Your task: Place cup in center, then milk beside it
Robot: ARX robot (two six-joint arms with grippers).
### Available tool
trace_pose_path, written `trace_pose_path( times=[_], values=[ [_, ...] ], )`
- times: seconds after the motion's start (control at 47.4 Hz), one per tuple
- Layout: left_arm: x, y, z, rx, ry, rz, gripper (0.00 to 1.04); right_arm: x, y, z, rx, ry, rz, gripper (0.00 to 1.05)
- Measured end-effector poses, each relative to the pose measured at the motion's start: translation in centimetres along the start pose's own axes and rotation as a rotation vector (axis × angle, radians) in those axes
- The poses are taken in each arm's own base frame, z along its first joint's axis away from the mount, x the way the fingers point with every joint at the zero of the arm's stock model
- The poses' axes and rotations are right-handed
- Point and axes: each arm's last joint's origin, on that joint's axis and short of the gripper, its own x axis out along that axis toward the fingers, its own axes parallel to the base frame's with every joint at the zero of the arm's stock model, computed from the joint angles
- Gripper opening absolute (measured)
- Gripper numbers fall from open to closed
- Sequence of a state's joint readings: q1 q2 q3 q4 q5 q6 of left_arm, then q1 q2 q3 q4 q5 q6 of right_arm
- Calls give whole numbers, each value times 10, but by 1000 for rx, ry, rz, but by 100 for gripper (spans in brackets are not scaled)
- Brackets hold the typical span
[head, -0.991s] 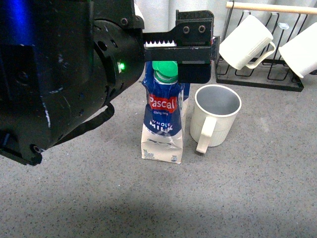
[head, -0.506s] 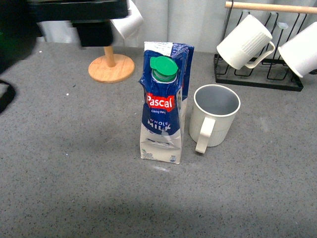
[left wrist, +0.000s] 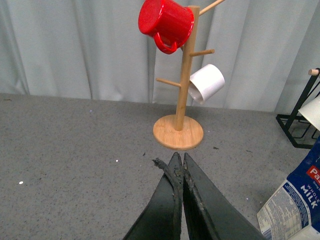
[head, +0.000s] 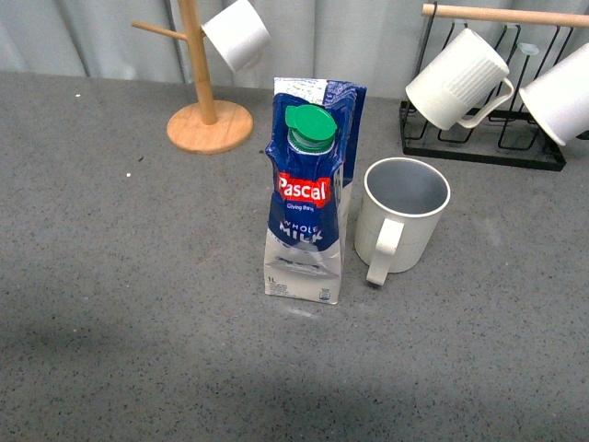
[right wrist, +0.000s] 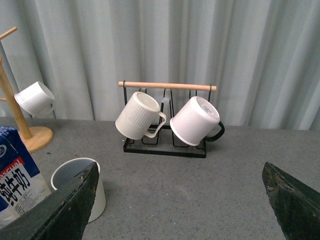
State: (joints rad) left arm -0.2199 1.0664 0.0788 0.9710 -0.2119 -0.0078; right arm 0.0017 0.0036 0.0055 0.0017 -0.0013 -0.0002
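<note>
A wooden mug tree (head: pixel 204 110) stands at the back of the grey table (head: pixel 120 276), before a pale curtain (right wrist: pixel 150 45). A white cup (head: pixel 237 35) hangs on one of its pegs; the left wrist view also shows a red mug (left wrist: pixel 166 23) hung higher up. Further right sits a black wire rack (head: pixel 479 138) with a wooden top bar (head: pixel 504 14). A ribbed white mug (head: pixel 457 78) and a second white cup (head: pixel 559 99) hang tilted on it.
</note>
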Motion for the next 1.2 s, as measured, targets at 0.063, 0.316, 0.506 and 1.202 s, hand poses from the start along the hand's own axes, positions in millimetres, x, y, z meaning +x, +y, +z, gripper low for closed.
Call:
trace_pose_path(
  times=[0.063, 0.316, 0.506, 1.202],
  values=[
    [-4, 4, 0, 0, 2, 3, 4, 0, 0, 0, 0, 0, 0, 96],
    [-19, 14, 1, -2, -2, 1, 4, 0, 0, 0, 0, 0, 0, 96],
    [-31, 27, 6, -3, -19, -16, 4, 0, 0, 0, 0, 0, 0, 96],
    [-58, 31, 11, -3, -39, 5, 4, 0, 0, 0, 0, 0, 0, 96]
  ],
)
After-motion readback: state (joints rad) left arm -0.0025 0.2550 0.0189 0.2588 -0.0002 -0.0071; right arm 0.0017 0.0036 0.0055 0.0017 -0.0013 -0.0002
